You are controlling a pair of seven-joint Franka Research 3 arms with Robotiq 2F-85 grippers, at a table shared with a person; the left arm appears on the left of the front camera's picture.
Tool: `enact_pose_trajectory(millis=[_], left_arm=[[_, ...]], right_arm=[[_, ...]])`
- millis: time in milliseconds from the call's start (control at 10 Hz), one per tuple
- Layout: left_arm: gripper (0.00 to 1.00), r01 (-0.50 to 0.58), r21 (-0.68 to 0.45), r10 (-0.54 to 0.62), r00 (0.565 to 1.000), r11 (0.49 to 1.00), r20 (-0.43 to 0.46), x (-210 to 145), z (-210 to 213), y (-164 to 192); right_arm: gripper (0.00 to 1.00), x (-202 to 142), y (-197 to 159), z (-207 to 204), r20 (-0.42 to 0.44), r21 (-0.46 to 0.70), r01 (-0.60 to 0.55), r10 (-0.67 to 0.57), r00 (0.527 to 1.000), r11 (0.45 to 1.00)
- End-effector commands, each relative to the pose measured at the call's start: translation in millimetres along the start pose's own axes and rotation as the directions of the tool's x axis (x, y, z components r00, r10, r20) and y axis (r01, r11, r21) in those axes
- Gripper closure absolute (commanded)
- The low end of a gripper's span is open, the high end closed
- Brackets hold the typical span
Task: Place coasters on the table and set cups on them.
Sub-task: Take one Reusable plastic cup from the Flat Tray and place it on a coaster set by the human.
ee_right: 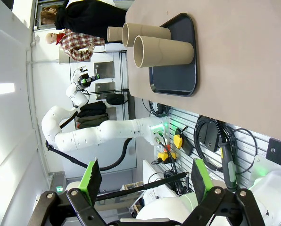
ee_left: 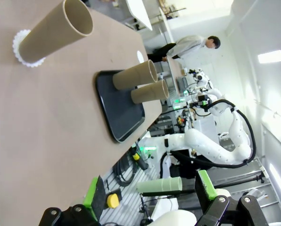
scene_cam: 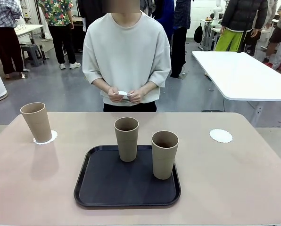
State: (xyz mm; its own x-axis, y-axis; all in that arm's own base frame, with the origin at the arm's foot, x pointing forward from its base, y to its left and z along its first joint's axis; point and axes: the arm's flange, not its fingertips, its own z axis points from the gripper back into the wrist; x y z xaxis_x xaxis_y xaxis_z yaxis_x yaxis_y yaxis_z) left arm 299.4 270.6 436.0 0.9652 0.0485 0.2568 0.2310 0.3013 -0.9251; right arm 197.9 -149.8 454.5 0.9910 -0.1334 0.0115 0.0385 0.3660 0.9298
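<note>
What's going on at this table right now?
One tall tan tumbler stands on a white scalloped paper coaster at the robot's left; a second coaster lies bare at the right. Two more tumblers wait on the black tray. The person holds something small and white. The robot's left hand and right hand are open, holding nothing.

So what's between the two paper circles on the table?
Just bare table, as the front view shows; the black tray sits a little nearer the robot.
</note>
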Motion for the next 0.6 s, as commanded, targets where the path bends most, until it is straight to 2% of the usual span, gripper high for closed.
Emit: enact_pose_trajectory(millis=[0, 100, 200, 300, 400, 500], left_arm=[[0.0, -0.004, 0.003, 0.004, 1.0, 1.0, 0.01, 0.9, 1.6, -3.0], [0.0, -0.004, 0.003, 0.004, 1.0, 1.0, 0.01, 0.9, 1.6, -3.0], [0.0, -0.004, 0.003, 0.004, 1.0, 1.0, 0.01, 0.9, 1.6, -3.0], [0.0, -0.004, 0.003, 0.004, 1.0, 1.0, 0.01, 0.9, 1.6, -3.0], [0.0, -0.004, 0.003, 0.004, 1.0, 1.0, 0.01, 0.9, 1.6, -3.0], [0.0, -0.004, 0.003, 0.004, 1.0, 1.0, 0.01, 0.9, 1.6, -3.0]], right_arm=[[0.0, 0.0, 0.0, 0.0, 0.0, 0.0, 0.0, 0.0, 1.0, 1.0], [0.0, 17.5, 6.4, -3.5, -0.017, -0.037, -0.124, 0.123, 0.992, 0.992], [0.0, 47.3, 15.4, -16.2, -0.004, -0.122, -0.256, 0.257, 0.966, 0.959], [0.0, 75.4, 29.5, -37.9, -0.063, -0.244, -0.417, 0.415, 0.908, 0.876], [0.0, 96.8, 50.0, -60.3, -0.116, -0.302, -0.533, 0.524, 0.843, 0.79], [0.0, 103.6, 67.2, -81.5, -0.148, -0.347, -0.641, 0.635, 0.758, 0.685]])
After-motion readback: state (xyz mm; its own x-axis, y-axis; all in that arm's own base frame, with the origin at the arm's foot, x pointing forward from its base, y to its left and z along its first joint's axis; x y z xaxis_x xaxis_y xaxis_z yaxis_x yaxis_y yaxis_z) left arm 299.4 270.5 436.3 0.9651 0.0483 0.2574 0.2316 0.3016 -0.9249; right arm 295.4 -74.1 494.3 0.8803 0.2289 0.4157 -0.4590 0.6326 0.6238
